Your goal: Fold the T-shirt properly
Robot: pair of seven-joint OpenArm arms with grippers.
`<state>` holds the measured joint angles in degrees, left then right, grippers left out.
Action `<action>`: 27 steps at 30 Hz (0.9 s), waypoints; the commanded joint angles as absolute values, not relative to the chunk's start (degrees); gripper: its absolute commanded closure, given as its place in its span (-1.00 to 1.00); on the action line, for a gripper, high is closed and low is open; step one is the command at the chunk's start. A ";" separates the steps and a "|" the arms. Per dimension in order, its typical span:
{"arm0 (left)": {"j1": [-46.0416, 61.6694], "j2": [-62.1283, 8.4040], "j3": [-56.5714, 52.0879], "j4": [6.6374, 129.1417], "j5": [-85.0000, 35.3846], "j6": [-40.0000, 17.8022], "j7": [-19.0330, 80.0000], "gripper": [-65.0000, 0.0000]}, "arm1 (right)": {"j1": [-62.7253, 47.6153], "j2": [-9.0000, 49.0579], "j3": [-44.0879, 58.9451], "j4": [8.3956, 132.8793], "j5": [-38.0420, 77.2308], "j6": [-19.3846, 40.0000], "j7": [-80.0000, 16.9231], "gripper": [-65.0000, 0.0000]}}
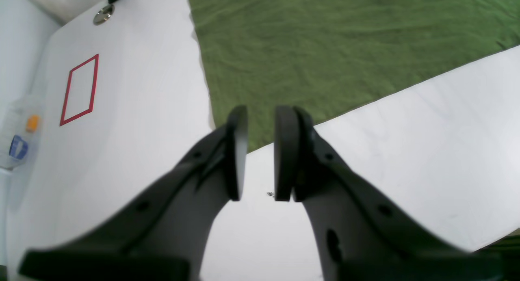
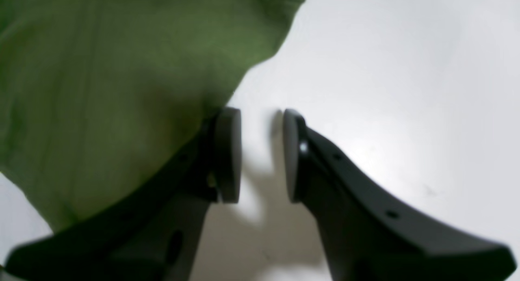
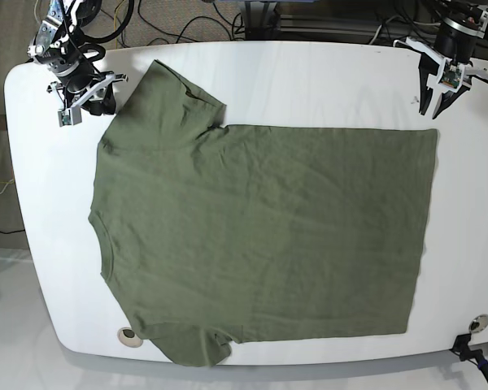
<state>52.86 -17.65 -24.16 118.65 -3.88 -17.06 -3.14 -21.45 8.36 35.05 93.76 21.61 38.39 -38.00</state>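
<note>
Base view showed the T-shirt (image 3: 260,244) spread flat across the white surface (image 3: 325,89), neck at the frame's left, hem at the right. The left hand (image 3: 439,110) hovered released above the upper-right hem corner; the right hand (image 3: 85,101), also released, sat beside the upper-left sleeve. Each should probably pinch only its edge, lifting evenly. Bare surface along the top offered room.

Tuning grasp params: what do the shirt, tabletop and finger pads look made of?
T-shirt: soft matte woven or knit cloth, likely cotton; fine wrinkles, no sheen. Table: smooth white hard surface, maybe laminate; slight glare in the right wrist view. Fingers of the left gripper: matte black pads, possibly rubber or plastic; can't tell which.
</note>
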 commanded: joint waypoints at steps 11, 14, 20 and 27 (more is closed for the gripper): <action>53.38 -18.33 -24.55 119.56 -4.47 -16.81 -4.66 0.70 | -21.47 8.78 35.78 95.90 22.87 39.56 -36.65 0.46; 53.44 -18.42 -24.59 119.53 -4.43 -16.78 -4.78 0.69 | -22.08 8.87 36.13 97.45 22.89 39.82 -36.06 0.46; 53.47 -18.39 -24.56 119.34 -4.55 -16.67 -4.91 0.70 | -22.50 9.16 37.97 98.03 22.64 40.00 -33.10 0.46; 52.43 -18.44 -24.28 119.27 -4.58 -17.17 -3.43 0.67 | -21.97 9.42 37.71 97.39 22.27 40.00 -32.41 0.50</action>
<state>52.21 -17.85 -24.05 118.45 -3.90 -17.23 -2.33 -22.06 8.45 37.45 96.55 21.26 39.48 -34.09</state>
